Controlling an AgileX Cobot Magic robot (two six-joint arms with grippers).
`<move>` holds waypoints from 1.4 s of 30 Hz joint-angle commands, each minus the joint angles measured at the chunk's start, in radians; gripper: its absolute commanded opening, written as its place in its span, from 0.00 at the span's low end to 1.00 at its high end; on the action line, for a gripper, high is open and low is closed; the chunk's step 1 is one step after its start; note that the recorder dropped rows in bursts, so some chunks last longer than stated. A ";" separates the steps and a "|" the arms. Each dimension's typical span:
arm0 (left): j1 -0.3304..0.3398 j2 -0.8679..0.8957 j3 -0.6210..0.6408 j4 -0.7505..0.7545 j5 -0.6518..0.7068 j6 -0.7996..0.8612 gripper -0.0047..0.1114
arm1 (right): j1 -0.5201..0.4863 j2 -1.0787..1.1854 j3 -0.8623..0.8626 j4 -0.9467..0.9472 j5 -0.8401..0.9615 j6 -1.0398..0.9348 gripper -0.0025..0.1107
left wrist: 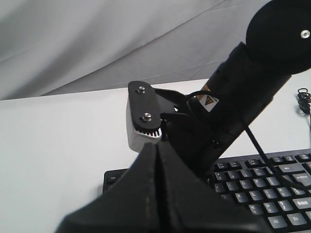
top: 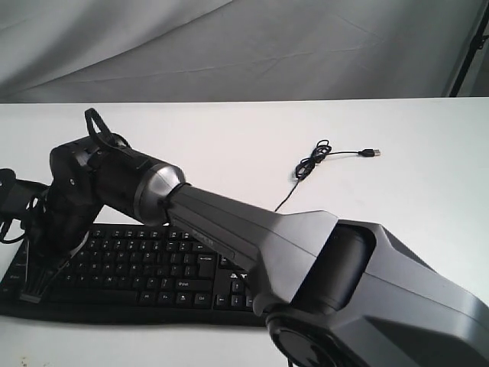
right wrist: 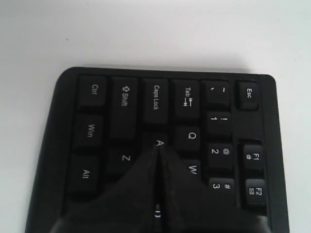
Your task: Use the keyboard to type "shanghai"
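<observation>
Keyboard (top: 153, 267) lies on the white table (top: 397, 206), low and left in the exterior view, its cable (top: 313, 164) trailing away behind it. Right pincer (right wrist: 158, 149), fingers pressed together, reaches across to the keyboard's left end with its tip at the A key (right wrist: 153, 139); contact I cannot tell. Left pincer (left wrist: 156, 148) is likewise closed tight, held back from the right arm (left wrist: 233, 97) and pointing nearly level.

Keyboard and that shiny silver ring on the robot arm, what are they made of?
The keyboard looks like matte black plastic: dull keys with printed white letters. The silver ring on the arm looks like brushed metal, from its soft grey sheen, but it could be painted plastic.
</observation>
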 commanded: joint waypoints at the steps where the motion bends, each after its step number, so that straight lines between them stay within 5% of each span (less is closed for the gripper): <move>1: -0.004 -0.003 0.004 0.001 -0.005 0.000 0.04 | 0.004 0.003 -0.008 -0.006 0.005 -0.002 0.02; 42: -0.004 -0.003 0.004 0.001 -0.005 0.000 0.04 | -0.001 0.005 0.003 -0.027 0.026 0.006 0.02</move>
